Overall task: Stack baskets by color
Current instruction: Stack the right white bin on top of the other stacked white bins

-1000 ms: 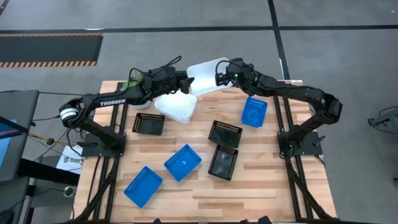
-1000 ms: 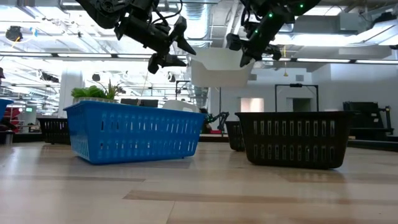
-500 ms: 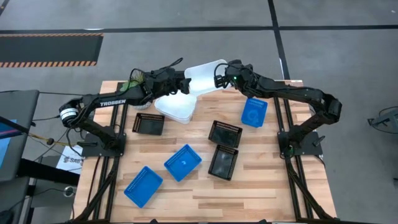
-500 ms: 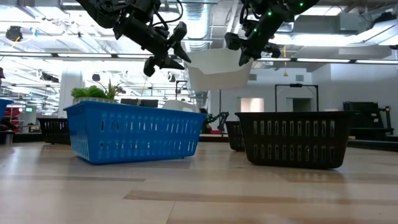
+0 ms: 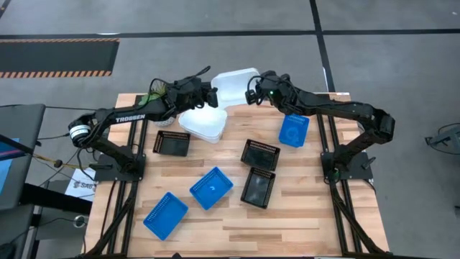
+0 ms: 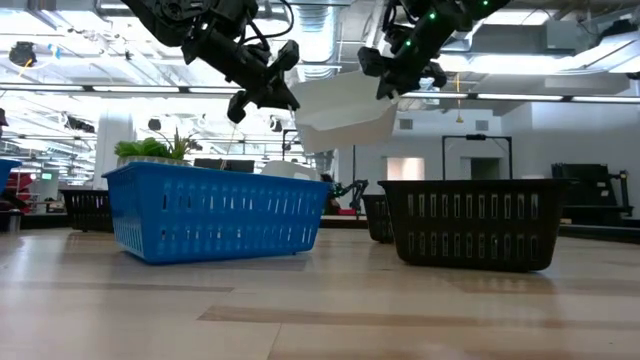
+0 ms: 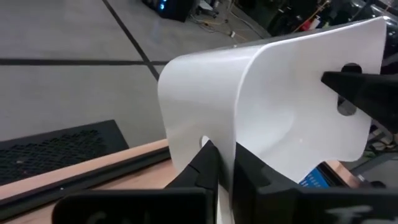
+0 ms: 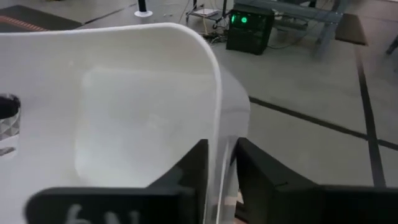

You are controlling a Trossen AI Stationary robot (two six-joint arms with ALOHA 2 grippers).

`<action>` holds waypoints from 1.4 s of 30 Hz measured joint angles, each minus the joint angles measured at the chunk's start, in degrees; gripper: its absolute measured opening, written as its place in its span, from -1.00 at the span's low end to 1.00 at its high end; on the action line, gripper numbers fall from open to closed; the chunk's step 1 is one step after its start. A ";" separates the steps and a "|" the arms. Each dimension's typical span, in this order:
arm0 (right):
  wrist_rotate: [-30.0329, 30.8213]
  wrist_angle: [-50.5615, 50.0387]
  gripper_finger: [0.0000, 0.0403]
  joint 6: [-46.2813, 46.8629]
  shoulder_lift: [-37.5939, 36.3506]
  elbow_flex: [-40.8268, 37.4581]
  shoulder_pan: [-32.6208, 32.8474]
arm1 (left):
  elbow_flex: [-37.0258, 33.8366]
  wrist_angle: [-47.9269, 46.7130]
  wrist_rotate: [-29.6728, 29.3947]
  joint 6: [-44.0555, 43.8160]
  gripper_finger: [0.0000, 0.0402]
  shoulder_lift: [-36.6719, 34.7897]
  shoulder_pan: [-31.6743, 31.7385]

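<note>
Passing a white basket [image 5: 231, 86] midair at top centre, our left gripper [image 5: 209, 96] clamps its rim; right gripper [image 5: 252, 91] straddles the opposite rim, fingers slackening. We should free it fully before lowering onto the white stack [image 5: 203, 122].

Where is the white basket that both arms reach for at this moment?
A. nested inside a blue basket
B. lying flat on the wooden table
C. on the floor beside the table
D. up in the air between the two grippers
D: in the low view the white basket hangs well above the table top, with the left gripper at one rim and the right gripper at the other.
</note>
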 joint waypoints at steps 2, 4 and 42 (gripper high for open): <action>-0.26 0.31 -0.37 -1.10 0.00 0.00 0.19 | 0.00 -0.02 -0.61 0.08 -1.00 0.00 0.02; -0.24 0.27 -0.24 -2.70 0.00 0.36 0.68 | 0.00 -0.02 -1.60 1.18 -1.00 0.00 0.01; 2.15 -16.73 0.19 -7.91 -14.78 5.77 9.22 | 7.91 -48.75 6.33 12.22 -1.00 -12.43 13.19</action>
